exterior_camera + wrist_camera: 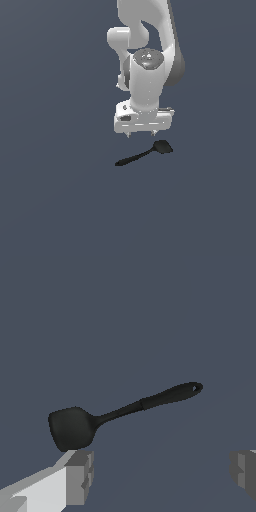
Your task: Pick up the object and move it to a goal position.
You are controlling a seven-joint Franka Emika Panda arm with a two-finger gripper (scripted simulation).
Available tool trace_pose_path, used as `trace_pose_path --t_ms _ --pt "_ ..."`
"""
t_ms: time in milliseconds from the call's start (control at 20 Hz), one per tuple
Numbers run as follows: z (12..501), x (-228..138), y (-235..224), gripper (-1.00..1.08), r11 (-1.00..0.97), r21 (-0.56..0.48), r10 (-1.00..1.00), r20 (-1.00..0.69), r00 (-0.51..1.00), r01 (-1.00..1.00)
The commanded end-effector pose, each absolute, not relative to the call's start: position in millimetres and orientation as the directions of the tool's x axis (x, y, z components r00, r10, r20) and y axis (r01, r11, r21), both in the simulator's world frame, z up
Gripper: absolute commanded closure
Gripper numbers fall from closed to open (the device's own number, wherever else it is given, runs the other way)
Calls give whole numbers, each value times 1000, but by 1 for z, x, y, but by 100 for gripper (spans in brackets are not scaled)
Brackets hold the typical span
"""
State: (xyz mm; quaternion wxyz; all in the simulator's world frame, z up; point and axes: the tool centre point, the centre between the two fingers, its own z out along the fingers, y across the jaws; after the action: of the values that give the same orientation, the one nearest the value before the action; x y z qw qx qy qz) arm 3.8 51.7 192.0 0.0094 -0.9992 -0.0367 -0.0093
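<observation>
A small black spatula [145, 154] lies flat on the grey floor, its squarish head toward the exterior view's right and its thin handle toward the left. It also shows in the wrist view [125, 412], whole and untouched. My gripper [142, 134] hangs just above and behind it, pointing down. Its jaws stand wide apart and hold nothing. In the wrist view one grey fingertip [80, 471] sits close to the spatula's head, and the other fingertip [244, 472] is far to the other side.
The grey floor [55, 200] stretches on all sides. The white arm [145, 60] rises above the gripper.
</observation>
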Motion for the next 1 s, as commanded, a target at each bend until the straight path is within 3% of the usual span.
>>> trace_pose_path --t_ms 0,950 --pt "192 4 52 -92 -997 -18 73 19 997 74" --pt "174 6 35 -92 -1000 -12 -4 1 1000 -4"
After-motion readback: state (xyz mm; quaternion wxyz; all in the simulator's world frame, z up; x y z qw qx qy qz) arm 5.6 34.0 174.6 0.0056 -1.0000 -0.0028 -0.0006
